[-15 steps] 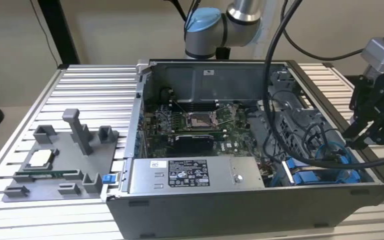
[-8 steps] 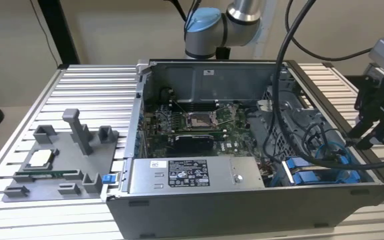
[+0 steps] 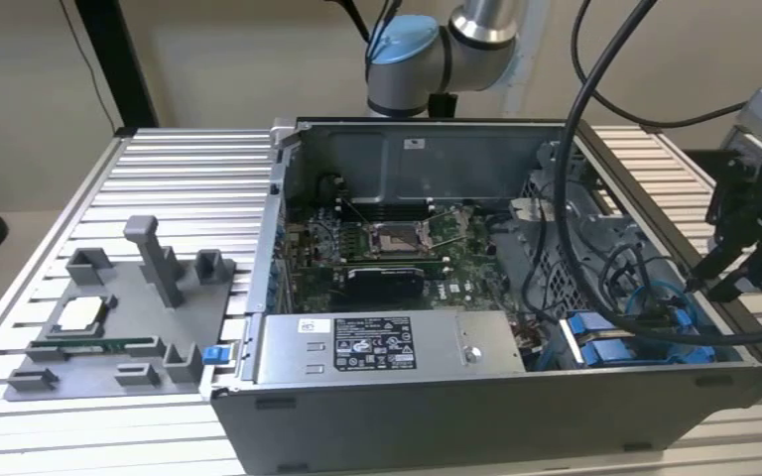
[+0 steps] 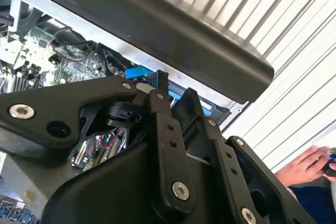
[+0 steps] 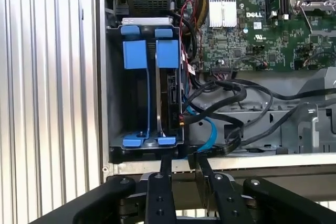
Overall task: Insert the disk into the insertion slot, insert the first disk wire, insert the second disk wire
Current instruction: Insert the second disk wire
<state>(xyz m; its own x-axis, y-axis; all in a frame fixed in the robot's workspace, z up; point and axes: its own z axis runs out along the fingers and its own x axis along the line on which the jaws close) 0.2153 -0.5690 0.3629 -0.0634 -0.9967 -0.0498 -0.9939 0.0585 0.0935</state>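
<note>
The tool (image 5: 184,162) points downward, its jaws open.

Blk tool (image 5: 184,158), silver screws (image 5: 229,199); grey-blue arm (image 3: 415,50).

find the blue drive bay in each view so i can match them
Exterior view: insertion slot, inside the case wall, toward the exterior view's right.
First wrist view: blue rails against the case wall, beside the motherboard.
Second wrist view: blue patch under the dark case wall.
Shared landmark: green motherboard.

The slot (image 5: 113,87), a grey metal bay with blue rails, fills a corner of the open computer case (image 3: 487,416); the blue-framed disk (image 5: 174,98) stands on edge inside, away from the case wall
</note>
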